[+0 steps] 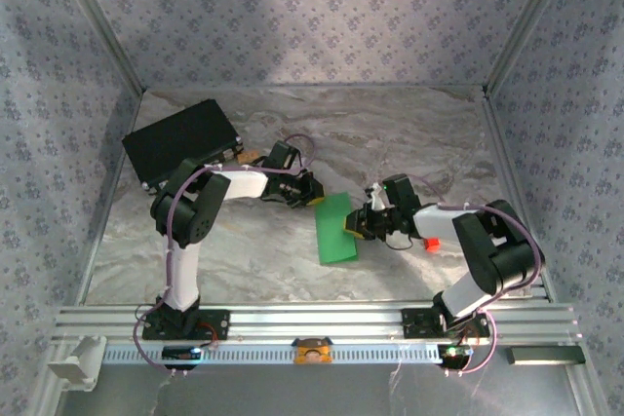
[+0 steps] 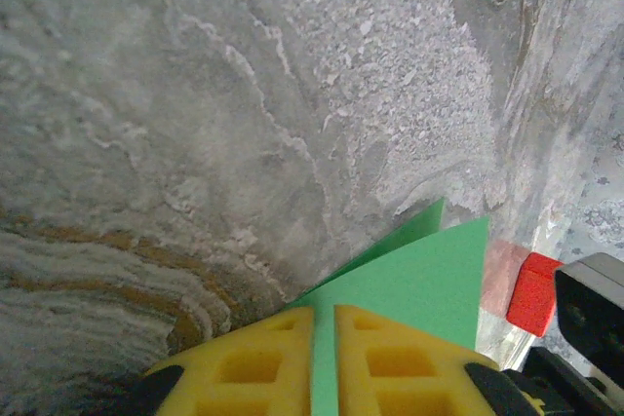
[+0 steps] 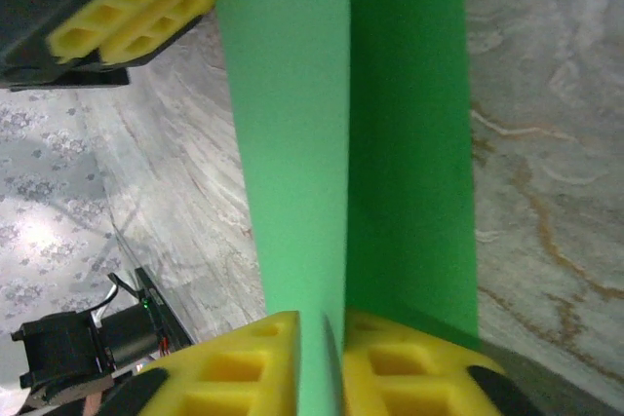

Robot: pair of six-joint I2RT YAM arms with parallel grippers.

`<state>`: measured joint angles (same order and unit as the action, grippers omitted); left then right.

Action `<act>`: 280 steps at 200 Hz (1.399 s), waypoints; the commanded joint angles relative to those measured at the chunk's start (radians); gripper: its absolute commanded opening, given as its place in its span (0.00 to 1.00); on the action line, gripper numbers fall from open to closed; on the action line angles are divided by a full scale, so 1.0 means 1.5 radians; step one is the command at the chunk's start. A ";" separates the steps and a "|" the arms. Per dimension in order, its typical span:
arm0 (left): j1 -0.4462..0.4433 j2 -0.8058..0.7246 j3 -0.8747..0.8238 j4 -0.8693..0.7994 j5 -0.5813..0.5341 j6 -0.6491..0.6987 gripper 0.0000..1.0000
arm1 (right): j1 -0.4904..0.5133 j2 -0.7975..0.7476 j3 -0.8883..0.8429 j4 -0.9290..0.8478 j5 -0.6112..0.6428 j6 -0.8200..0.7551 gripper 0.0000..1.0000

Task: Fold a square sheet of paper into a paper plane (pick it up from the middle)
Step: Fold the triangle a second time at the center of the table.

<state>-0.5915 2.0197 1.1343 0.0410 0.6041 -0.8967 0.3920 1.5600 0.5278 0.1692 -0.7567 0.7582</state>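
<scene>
left tool (image 2: 325, 338) + right tool (image 3: 324, 338) both pinching thin bright green paper sheet (image 1: 336, 231) | creasing well: keeping edges aligned, pulling evenly

paper (image 1: 336, 233): between left end effector (image 1: 317, 201) and right end effector (image 1: 352, 227) | block (image 1: 427, 243): right of paper

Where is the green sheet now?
Top view: the green sheet is at the middle of the table, its far corner pinched by the left hand and its right edge by the right hand.
</scene>
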 commanded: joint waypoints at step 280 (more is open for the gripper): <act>-0.439 -0.323 -0.160 -0.092 -0.608 0.451 0.59 | -0.004 -0.002 0.031 0.035 0.016 0.072 0.16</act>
<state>-1.2274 1.5040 0.8387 -0.0399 -0.1997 -0.2790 0.3904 1.5520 0.5476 0.2577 -0.7208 0.8825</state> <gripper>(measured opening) 0.576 0.159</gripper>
